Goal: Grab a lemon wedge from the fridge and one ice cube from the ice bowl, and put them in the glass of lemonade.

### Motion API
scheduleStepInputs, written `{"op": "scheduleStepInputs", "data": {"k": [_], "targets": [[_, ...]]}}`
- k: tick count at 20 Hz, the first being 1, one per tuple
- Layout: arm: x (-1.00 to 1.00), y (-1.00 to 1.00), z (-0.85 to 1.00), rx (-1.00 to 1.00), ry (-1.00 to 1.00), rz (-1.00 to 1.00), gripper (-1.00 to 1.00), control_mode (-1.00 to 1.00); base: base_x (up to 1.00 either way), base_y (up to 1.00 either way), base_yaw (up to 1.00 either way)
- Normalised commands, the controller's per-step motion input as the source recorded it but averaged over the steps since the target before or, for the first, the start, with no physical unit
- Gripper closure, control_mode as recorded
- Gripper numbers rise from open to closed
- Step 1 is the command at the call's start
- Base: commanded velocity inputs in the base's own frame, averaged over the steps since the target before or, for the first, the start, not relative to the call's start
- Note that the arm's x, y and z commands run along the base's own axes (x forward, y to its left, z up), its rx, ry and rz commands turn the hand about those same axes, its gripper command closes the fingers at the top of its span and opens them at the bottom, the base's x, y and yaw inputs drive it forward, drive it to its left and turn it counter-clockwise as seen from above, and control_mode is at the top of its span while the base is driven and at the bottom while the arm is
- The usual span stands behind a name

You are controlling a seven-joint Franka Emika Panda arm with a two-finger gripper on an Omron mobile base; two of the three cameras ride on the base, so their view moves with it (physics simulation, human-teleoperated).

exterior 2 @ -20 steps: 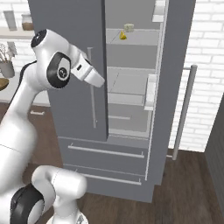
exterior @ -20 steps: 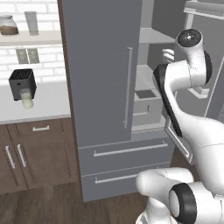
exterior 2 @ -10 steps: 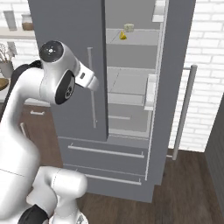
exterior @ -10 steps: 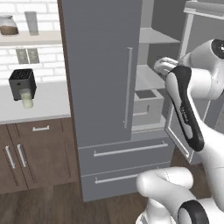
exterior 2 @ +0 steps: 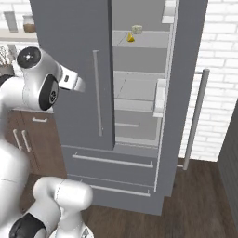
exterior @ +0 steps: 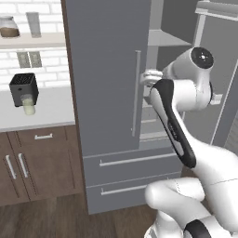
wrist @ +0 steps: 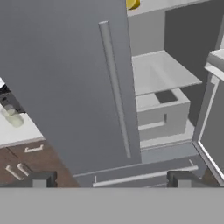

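I see the lemon wedge on an upper shelf inside the fridge, just beside a small pale block; its narrow end seems to point up, though it is too small to be sure. The fridge's right door stands swung open, the left door is shut. My arm is raised and bent in front of the fridge's left door, with the hand level with that door's long vertical handle, well below the wedge. The hand's fingertips stand wide apart and hold nothing. Left of the fridge, the glass of lemonade stands upright on the tabletop, in front of a dark toaster.
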Motion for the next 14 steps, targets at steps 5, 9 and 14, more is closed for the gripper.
{"op": "scheduleStepInputs", "data": {"k": [5,9,14], "targets": [[0.39,0.18,-0.01,-0.2,0.0,0.0,-1.0,-1.0,0.0,0.0,0.0],[0.6,-0.01,-0.01,-0.14,0.01,0.0,-1.0,-1.0,0.0,0.0,0.0],[0.63,-0.04,-0.18,-0.01,0.01,0.0,-1.0,-1.0,0.0,0.0,0.0]]}}
